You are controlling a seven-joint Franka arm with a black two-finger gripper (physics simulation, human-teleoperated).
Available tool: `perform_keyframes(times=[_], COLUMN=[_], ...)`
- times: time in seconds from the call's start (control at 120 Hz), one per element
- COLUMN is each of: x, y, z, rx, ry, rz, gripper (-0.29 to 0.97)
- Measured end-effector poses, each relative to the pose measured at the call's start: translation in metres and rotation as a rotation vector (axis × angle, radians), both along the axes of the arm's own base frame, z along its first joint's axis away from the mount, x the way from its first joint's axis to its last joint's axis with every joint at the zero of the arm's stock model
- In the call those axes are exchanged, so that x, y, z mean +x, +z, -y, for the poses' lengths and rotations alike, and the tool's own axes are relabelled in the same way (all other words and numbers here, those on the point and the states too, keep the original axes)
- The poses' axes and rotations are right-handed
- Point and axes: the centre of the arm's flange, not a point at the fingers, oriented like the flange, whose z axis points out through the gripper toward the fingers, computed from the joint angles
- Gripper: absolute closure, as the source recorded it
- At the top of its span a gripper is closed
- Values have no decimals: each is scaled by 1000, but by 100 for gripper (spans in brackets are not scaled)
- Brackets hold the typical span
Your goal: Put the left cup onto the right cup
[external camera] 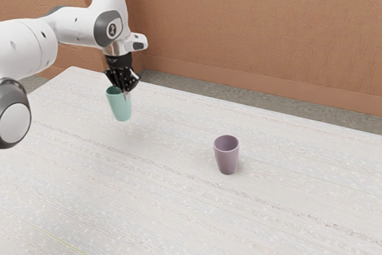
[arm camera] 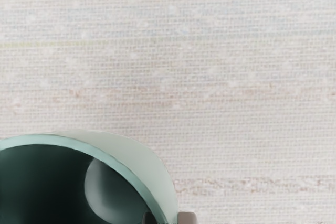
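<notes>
Our jaws pinch the green cup by its rim, aloft near the tabletop's far edge; we should carry it level over the purple cup, then lower centred.

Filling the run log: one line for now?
gripper shut on green cup | held above table | purple cup upright on table | not stacked

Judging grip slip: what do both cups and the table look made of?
Teal cup: smooth, matte, evenly coloured, likely plastic or unglazed ceramic. Purple cup: same plain matte look, thin rim. Table: pale, fine streaked grain, probably bleached wood or laminate.
</notes>
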Motion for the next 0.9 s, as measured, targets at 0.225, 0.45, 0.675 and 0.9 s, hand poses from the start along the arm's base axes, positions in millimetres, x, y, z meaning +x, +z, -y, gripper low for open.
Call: perform_keyframes(times=[0.225,0.45,0.675,0.9], x=[0,-2,-5,-9], y=[11,25,35,48], z=[33,63,93,127], rx=[-1,-3,-6,-8], ry=[-48,-94,-139,-189], rz=[4,15,24,37], gripper=[79,79,79,79])
